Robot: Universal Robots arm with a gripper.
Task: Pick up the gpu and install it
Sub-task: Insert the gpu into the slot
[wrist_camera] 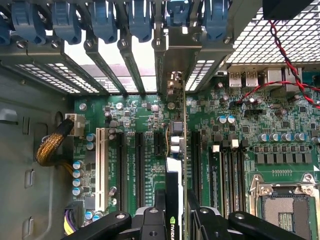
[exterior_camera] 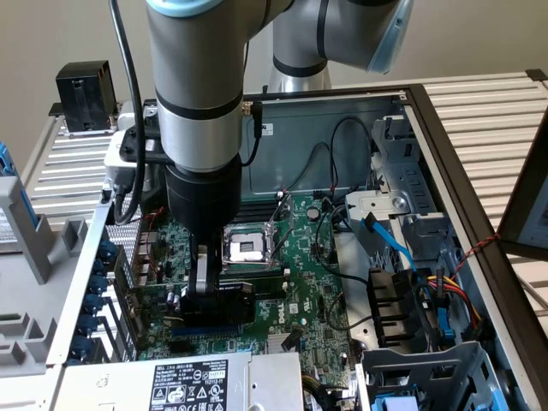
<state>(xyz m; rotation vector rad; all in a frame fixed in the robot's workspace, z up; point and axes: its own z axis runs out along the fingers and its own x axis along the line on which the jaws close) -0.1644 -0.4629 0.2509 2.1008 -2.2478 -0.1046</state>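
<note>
1. The gpu (wrist_camera: 173,195) is a thin card seen edge-on. It has a green board edge, a black shroud with a green logo, and a pale block above the shroud. Its end bracket (wrist_camera: 176,55) is silvery sheet metal.
2. The motherboard (wrist_camera: 250,115) is a big flat green board, matte, studded with round silver-topped capacitors. It carries long black slots (wrist_camera: 139,165) and one white slot (wrist_camera: 101,167).
3. The CPU socket (exterior_camera: 248,248) on the motherboard is square, with a shiny metal frame.
4. Blue plastic clips (wrist_camera: 105,22) run in a row past the motherboard's edge. The grey steel case (exterior_camera: 81,282) has a perforated wall.
5. The gripper (wrist_camera: 176,215) is black metal with bolted finger links. It is partly closed, with one finger on each side of the gpu, clamping it.
6. The gpu stands upright on its edge over the motherboard, among the black slots. Its bracket end is toward the clips. Whether it is seated cannot be told.
7. In the exterior view the gripper (exterior_camera: 210,287) and the dark gpu (exterior_camera: 233,300) sit low over the motherboard, just beside the CPU socket.
8. The arm (exterior_camera: 197,111) has a grey cylindrical wrist and drops straight down over the motherboard. A black cable loops beside it.
</note>
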